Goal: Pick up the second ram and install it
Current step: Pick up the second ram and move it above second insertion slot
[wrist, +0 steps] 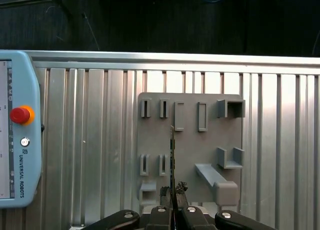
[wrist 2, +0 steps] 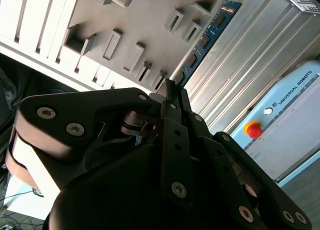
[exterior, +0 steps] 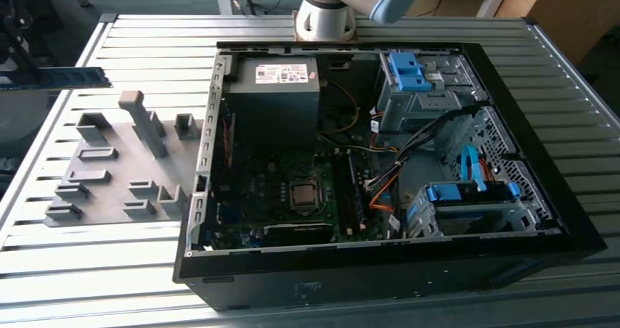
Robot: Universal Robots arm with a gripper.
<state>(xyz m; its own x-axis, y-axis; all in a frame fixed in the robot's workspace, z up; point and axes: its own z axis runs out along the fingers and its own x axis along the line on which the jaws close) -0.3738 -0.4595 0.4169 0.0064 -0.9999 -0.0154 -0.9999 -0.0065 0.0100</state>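
The second ram (exterior: 68, 77) is a thin blue stick held level in the air at the exterior view's far left, above the slatted table and beyond the grey holder plate (exterior: 116, 175). My gripper (exterior: 11, 80) is shut on it partway along. The first wrist view shows the ram (wrist: 172, 150) edge-on, rising from between the fingertips of the gripper (wrist: 172, 192) over the holder plate (wrist: 190, 140). In the second wrist view its blue board with dark chips (wrist 2: 205, 40) sticks out past the gripper (wrist 2: 170, 92).
An open black computer case (exterior: 542, 197) lies on the table to the exterior view's right, with the motherboard (exterior: 290, 197) and memory slots (exterior: 353, 190) exposed. The arm's base (exterior: 324, 16) stands behind it. A pale blue teach pendant (wrist: 17, 135) lies on the slats.
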